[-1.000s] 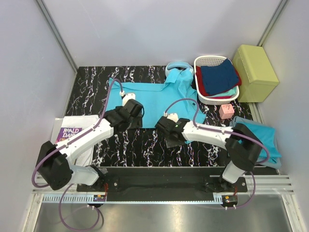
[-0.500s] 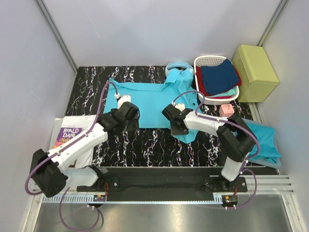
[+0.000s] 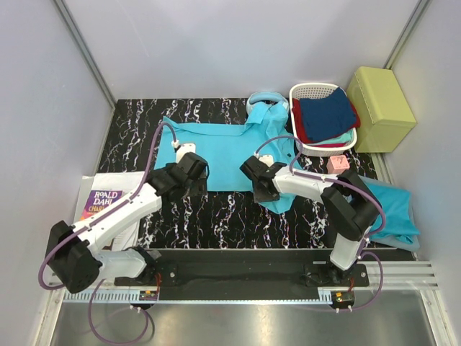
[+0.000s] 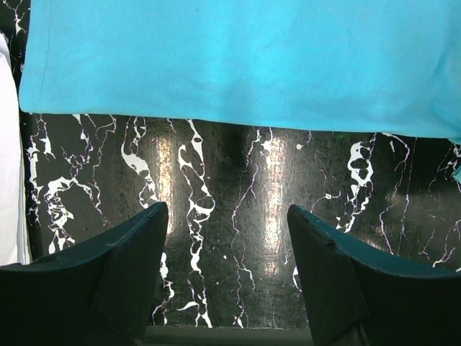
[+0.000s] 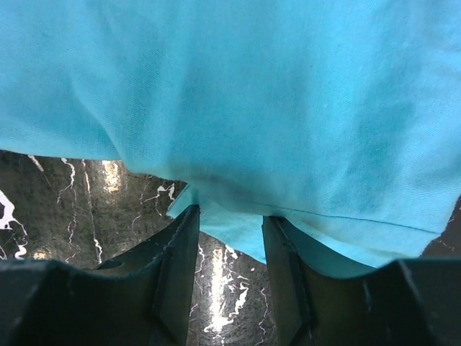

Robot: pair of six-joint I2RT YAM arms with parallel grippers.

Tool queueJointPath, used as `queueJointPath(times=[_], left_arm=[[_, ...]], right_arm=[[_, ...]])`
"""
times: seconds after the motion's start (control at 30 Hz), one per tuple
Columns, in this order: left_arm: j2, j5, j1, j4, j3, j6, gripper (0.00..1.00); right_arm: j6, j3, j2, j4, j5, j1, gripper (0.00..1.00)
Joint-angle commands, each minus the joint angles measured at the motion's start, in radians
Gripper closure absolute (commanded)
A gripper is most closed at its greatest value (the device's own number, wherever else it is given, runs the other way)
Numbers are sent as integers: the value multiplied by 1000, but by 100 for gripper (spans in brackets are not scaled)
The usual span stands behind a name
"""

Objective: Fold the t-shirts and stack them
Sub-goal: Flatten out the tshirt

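**Table stock, near edge to far wall**

1. Table (image 3: pixel 216 216): black with white veins. A bare strip runs across the near middle between my two arms. This is the widest open room.
2. Book (image 3: pixel 101 200): lies on white paper at the table's left edge, partly under my left arm.
3. Second shirt (image 3: pixel 395 205): turquoise, at the right edge, with my right elbow over part of it.
4. Left gripper (image 4: pixel 227 209): the jaws stand wide apart and hold nothing. They hang over bare table just short of the near hem of the spread shirt (image 4: pixel 238 58). That hem runs straight across ahead of the tips.
5. Right gripper (image 5: pixel 230 216): the jaws stand about half apart over the shirt's near right corner. A flap of hem dips between the fingers. Table still shows in the gap, so the cloth is not pinched.
6. Spread shirt, the rest: it lies flat across the middle of the table. The left part is smooth and the right part is bunched, with a flap reaching toward me. Bare table lies to its left, out to the far left corner.
7. Pink block (image 3: pixel 338 166): just beside the shirt's right side.
8. Headphones (image 3: pixel 265 93): pale blue, touching the shirt's far edge.
9. Basket (image 3: pixel 317 86): white, holding dark blue and red cloth, just right of the headphones.
10. Box (image 3: pixel 380 97): yellow-green, in the far right corner beside the basket.
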Motion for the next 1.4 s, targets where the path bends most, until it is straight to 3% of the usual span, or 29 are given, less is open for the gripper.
queueJointPath(times=[0.0,0.4,1.0,1.1,1.17,1.27,1.37], left_arm=[[13,6,-4,24,23,-5,27],[39,17,-4,46,29,8,27],[84,32,-4,69,38,22,27],[87,37,-4,72,38,22,27],[91,38,-4,75,32,21,27],[91,42,-4,76,30,19,27],[87,42,-4,76,29,19,27]], right_arm=[[-13,61,-45,9,2,11,52],[-23,122,21,-4,-36,31,52],[43,-8,24,15,-94,34,55],[57,-46,12,18,-96,34,64],[62,-63,7,16,-91,34,77],[68,-79,-4,9,-91,36,83],[82,-103,-39,-1,-84,36,95]])
